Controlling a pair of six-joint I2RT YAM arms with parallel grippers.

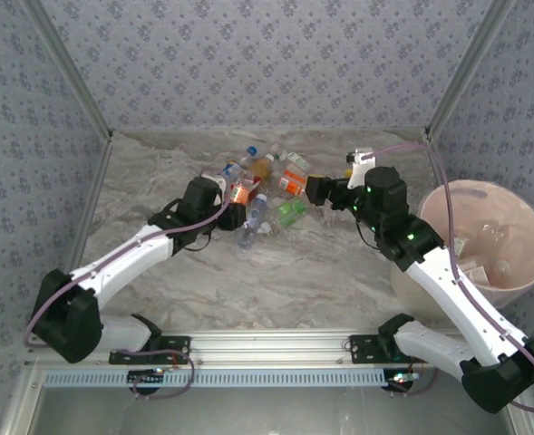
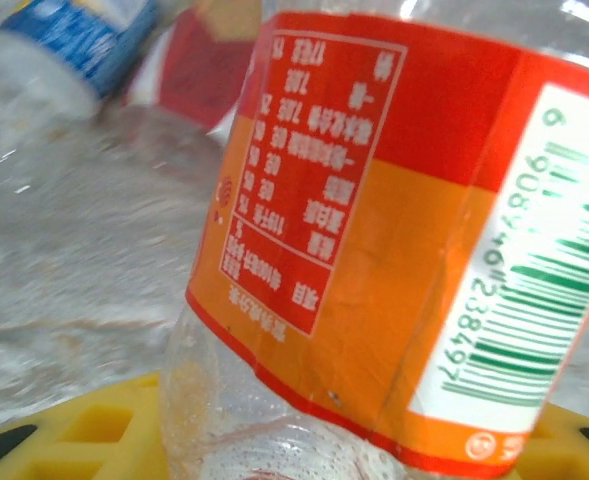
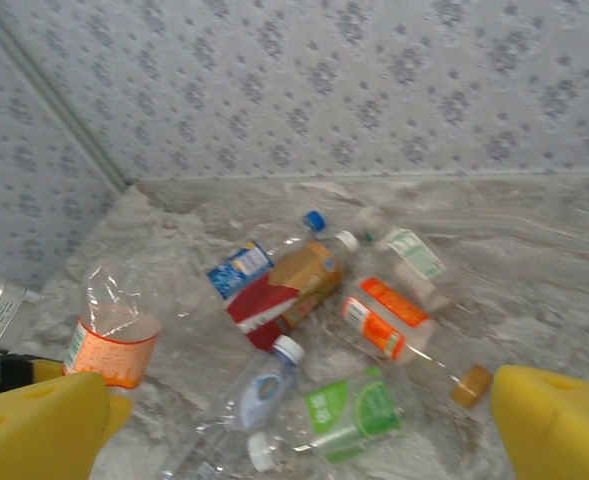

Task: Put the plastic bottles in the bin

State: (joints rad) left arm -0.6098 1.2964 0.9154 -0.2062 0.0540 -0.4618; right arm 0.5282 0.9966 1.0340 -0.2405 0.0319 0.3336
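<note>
Fingers (image 2: pixel 94 425) of the left gripper (image 1: pixel 236 207) clamp an orange-labelled bottle (image 2: pixel 374 250); right gripper (image 3: pixel 294 425) gapes wide, empty.
Its long axis stands roughly upright at the heap's left side; other plastic bottles (image 3: pixel 304 300) lie flat, crisscrossed, on the table (image 1: pixel 294 272); bin (image 1: pixel 484 187) sits well right.

The clear plastic bottle with a red-and-orange label (image 2: pixel 374 230) is cut off at both ends and hides most of the yellow finger pads (image 2: pixel 94 430); the blue-labelled bottle (image 2: pixel 84 45) behind it is blurred. The clear bottles (image 1: pixel 495 237) inside the round pale pink bin (image 1: pixel 470 204) are too faint to count.
</note>
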